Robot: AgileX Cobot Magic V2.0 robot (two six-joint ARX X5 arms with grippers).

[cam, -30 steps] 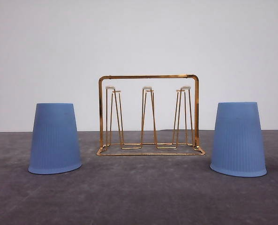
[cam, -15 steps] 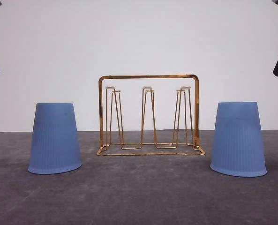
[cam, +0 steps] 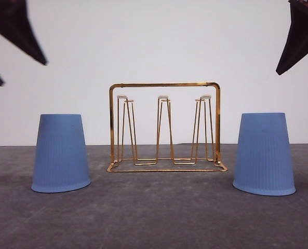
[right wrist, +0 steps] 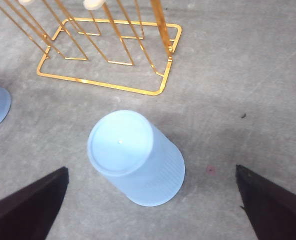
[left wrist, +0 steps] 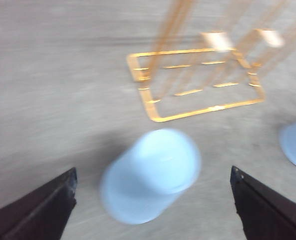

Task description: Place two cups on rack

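Front view: the gold wire rack (cam: 164, 127) stands mid-table, prongs bare. One blue cup (cam: 60, 153) sits upside down to its left, the other cup (cam: 264, 154) upside down to its right, both apart from the rack on the grey table (cam: 154, 218). Dark gripper parts show in the upper corners.

Left wrist view, blurred: the left gripper (left wrist: 152, 205) is spread wide, empty, above the left cup (left wrist: 150, 175).

Right wrist view: the right gripper (right wrist: 152, 207) is likewise spread, empty, above the right cup (right wrist: 135, 157), near the rack's base (right wrist: 113, 55).
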